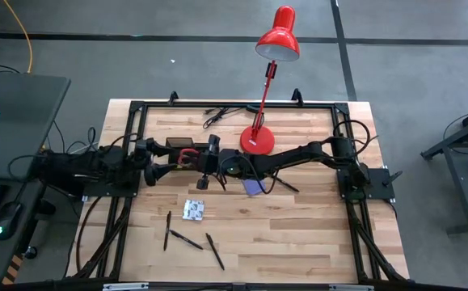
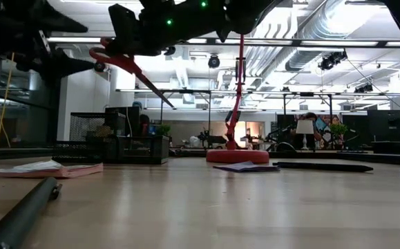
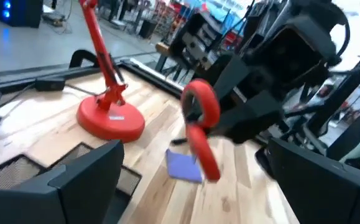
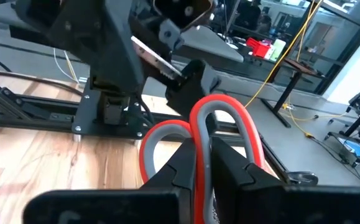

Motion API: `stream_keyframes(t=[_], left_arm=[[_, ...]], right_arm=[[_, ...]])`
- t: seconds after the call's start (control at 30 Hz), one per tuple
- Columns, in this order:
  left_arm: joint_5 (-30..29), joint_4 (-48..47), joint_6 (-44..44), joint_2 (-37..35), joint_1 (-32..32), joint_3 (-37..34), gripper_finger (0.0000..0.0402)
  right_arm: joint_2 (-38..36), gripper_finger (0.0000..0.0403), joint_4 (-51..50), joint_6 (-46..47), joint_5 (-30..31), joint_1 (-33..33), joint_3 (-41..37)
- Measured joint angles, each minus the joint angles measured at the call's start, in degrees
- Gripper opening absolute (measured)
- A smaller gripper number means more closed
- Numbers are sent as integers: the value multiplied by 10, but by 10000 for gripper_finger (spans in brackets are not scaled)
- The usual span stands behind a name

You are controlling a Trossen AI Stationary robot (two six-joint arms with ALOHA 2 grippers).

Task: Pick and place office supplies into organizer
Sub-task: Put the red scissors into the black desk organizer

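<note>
The red-handled scissors (image 1: 187, 156) hang in the air over the table's left middle, held by my right gripper (image 1: 204, 164), which reaches in from the right. My left gripper (image 1: 158, 162) is open just left of the scissors, its fingers (image 3: 86, 180) wide apart and touching nothing. The black organizer (image 1: 177, 144) stands just beyond the scissors. A purple pad (image 1: 255, 187) and a patterned packet (image 1: 193, 211) lie flat on the table. Black pens (image 1: 187, 239) lie near the near edge, and another pen (image 1: 286, 184) lies right of the pad. My right gripper (image 4: 204, 180) pinches the scissors' red handle (image 4: 199, 146) where the two loops meet, one finger (image 4: 180, 171) on each side. The loops (image 4: 223, 115) stick out past the fingertips. The scissors are lifted clear, and the blades (image 2: 159, 93) slant downward.
A red desk lamp stands with its round base (image 1: 258, 140) right of the organizer, its head (image 1: 279, 36) beyond the far edge. A black cable (image 1: 221, 113) lies at the far edge. A black frame (image 1: 132, 121) borders the wooden table. Open wood lies toward the near right.
</note>
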Motion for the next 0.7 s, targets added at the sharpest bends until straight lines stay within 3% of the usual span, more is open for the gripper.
stream_keyframes(t=[0.6,0.7], left_arm=[[-22,106,-2,188,0,-3,380],[-22,118,-3,206,0,-3,365]], right_arm=[[0,17,-1,0,0,0,0],[0,17,-5,0,0,0,0]])
